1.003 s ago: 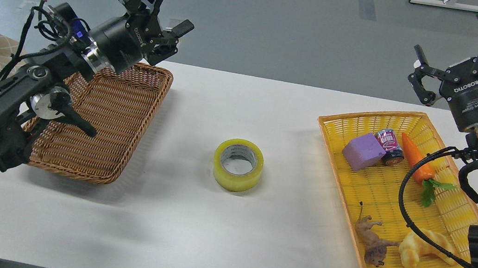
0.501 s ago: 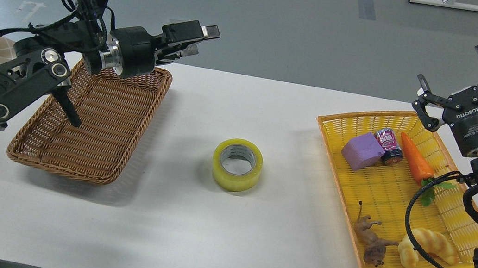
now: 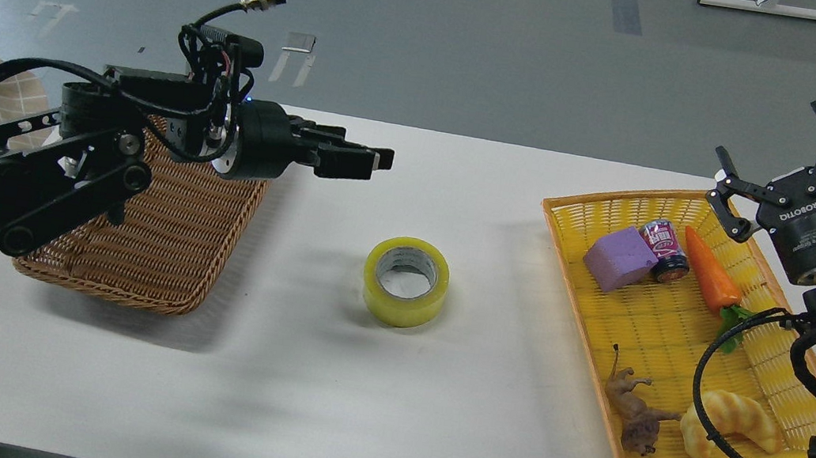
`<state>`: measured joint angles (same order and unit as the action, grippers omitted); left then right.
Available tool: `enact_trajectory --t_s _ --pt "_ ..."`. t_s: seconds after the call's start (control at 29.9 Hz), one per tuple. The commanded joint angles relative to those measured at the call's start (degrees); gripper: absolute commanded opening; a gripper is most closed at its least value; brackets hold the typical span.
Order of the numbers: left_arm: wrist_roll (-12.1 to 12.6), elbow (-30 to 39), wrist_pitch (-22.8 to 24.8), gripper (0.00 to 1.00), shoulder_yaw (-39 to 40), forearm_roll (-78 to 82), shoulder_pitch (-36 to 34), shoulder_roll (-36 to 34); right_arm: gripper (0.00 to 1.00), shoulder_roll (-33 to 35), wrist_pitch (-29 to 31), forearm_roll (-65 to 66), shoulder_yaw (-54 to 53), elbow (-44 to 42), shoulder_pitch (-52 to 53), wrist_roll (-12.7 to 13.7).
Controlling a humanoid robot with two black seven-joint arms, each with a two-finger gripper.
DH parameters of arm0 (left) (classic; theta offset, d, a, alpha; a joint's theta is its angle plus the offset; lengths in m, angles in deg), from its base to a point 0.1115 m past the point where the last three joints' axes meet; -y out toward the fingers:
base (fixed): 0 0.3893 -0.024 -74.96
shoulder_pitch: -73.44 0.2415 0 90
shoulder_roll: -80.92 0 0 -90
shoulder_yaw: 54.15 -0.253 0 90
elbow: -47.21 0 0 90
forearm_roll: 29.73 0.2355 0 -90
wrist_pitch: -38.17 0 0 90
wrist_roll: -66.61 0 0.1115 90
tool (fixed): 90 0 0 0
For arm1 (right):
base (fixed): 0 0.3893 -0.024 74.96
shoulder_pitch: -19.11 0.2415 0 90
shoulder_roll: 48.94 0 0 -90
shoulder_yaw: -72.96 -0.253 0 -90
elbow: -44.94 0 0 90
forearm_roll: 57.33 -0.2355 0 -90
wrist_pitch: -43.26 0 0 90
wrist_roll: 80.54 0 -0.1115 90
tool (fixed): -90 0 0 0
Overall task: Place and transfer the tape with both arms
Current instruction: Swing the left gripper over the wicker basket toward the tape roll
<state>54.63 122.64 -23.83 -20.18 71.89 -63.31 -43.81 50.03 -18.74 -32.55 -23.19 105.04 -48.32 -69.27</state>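
Note:
The tape, a yellow translucent roll with a grey-white core, lies flat on the white table near its middle. My left gripper is held level above the table, up and to the left of the tape and apart from it. I see it side-on, its two fingers offset, open and empty. My right gripper is raised at the far right, above the far corner of the yellow tray. Its fingers are spread wide and it holds nothing.
A brown wicker basket sits at the left under my left arm. The yellow tray holds a purple block, a small can, a toy carrot, a toy animal and a croissant toy.
My left gripper has swung down and to the right, from above the basket's far edge toward the tape, turning level. My right gripper has drifted slightly right and down. The tape has not moved.

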Motion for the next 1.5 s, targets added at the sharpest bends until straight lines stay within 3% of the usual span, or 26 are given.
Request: enact_trajectory --t_s 0.0,0.1,0.33,0.5,0.6,1.47 --pt "0.64 0.41 0.0 0.98 -0.84 5.42 0.17 0.45 1.0 -0.01 0.0 0.0 -0.09 -0.16 0.1 -0.02" --pt "1.51 0.33 0.0 0.98 -1.62 6.48 -0.09 0.81 1.0 -0.01 0.0 0.0 -0.09 -0.16 0.28 -0.02" --pt "6.53 -0.38 0.0 0.98 -8.74 6.92 -4.39 2.48 1.0 -0.01 0.0 0.0 -0.17 -0.68 0.45 -0.02" --pt "11.96 -1.51 0.0 0.98 -8.92 6.93 -4.05 6.07 1.0 -0.09 0.0 0.0 -0.17 -1.3 0.45 -0.02" --pt "13.73 -2.05 0.0 0.98 -8.92 6.93 -3.96 8.01 1.0 -0.01 0.0 0.0 -0.26 -1.39 0.45 -0.02" --pt "14.44 -9.96 0.0 0.97 -12.79 6.57 -2.9 15.84 1.0 -0.01 0.0 0.0 -0.35 -2.18 0.54 -0.02"
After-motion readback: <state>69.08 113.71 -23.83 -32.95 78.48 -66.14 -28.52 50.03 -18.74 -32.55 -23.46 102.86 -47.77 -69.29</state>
